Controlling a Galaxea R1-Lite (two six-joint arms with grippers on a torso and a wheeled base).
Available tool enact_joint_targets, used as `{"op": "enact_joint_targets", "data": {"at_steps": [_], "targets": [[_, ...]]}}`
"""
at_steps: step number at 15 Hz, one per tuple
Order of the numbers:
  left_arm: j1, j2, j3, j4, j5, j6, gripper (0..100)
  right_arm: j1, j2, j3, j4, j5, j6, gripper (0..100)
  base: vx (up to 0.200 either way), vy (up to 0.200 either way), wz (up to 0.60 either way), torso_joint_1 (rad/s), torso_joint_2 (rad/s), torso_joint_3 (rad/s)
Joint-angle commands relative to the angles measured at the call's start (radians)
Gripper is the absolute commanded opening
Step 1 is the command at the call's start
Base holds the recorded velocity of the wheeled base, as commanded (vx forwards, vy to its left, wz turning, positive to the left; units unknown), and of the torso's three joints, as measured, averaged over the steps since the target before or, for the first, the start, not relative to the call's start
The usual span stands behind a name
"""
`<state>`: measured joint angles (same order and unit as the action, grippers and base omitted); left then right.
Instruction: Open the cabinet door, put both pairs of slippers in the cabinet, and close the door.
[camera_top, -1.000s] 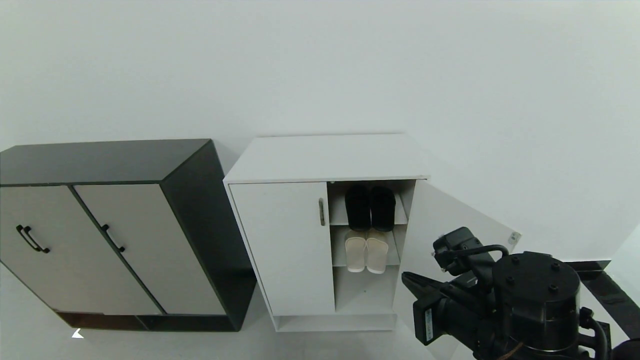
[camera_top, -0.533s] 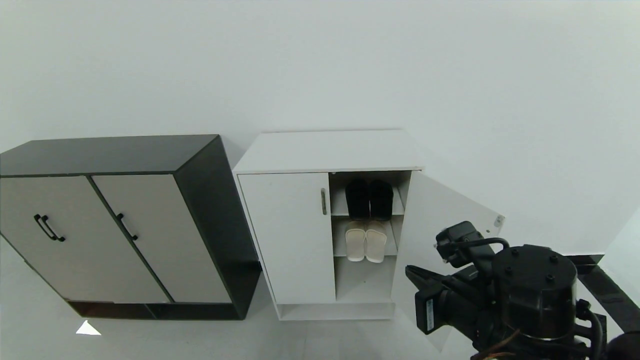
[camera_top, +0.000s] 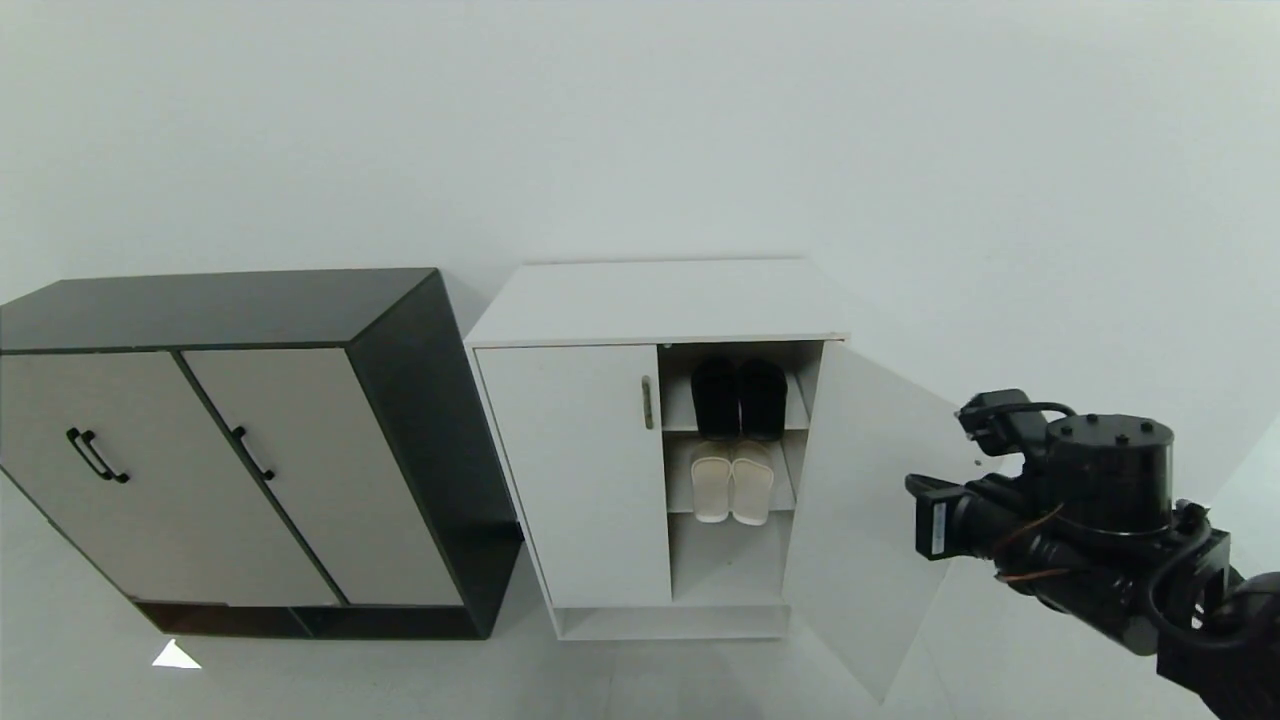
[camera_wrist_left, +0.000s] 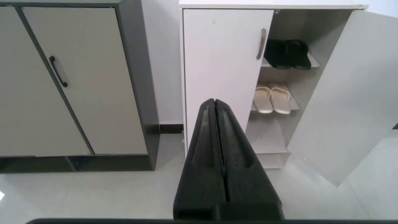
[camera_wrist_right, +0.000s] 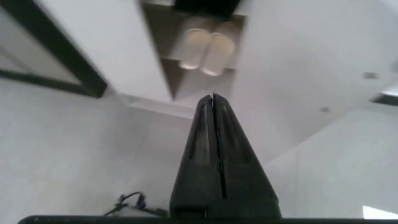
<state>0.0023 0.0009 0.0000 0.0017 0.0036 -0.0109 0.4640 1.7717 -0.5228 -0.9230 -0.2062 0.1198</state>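
In the last half second the right arm has swung to the right, from before the open door (camera_top: 870, 520) out to its free edge; I judge it prepares to push the door shut, the only step left. The right claw (camera_wrist_right: 213, 99) and left claw (camera_wrist_left: 215, 101) are both pressed together, holding nothing. In the white cabinet (camera_top: 650, 300) the black slippers (camera_top: 740, 395) lie on the top shelf and the pale slippers (camera_top: 732, 488) below, their near ends at the shelf's front, where the door might touch them. A dark cabinet (camera_top: 250, 310) stands just left.

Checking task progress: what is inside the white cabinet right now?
Visible: black slippers on the top shelf, white slippers on the shelf below. The left door, shut, covers the other half.
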Motion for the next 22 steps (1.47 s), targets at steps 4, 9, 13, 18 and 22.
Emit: {"op": "enact_joint_targets", "data": {"at_steps": [4, 9, 13, 18, 22], "targets": [[0.001, 0.001, 0.000, 0.000, -0.001, -0.001, 0, -0.332, 0.101, -0.129, 0.000, 0.142, -0.012, 0, 0.000, 0.000, 0.00, 0.000, 0.00, 0.000], [0.001, 0.001, 0.000, 0.000, 0.001, -0.001, 0, -0.416, 0.166, -0.214, 0.000, 0.171, -0.012, 0, 0.000, 0.000, 0.00, 0.000, 0.00, 0.000], [0.001, 0.001, 0.000, 0.000, 0.001, -0.001, 0, -0.469, 0.276, -0.315, -0.002, 0.168, -0.015, 0, 0.000, 0.000, 0.00, 0.000, 0.00, 0.000], [0.001, 0.001, 0.000, 0.000, 0.001, -0.001, 0, -0.453, 0.319, -0.315, -0.004, 0.165, -0.014, 0, 0.000, 0.000, 0.00, 0.000, 0.00, 0.000], [0.001, 0.001, 0.000, 0.000, 0.001, -0.001, 0, -0.294, 0.253, -0.161, -0.099, 0.165, -0.015, 0, 0.000, 0.000, 0.00, 0.000, 0.00, 0.000]]}}
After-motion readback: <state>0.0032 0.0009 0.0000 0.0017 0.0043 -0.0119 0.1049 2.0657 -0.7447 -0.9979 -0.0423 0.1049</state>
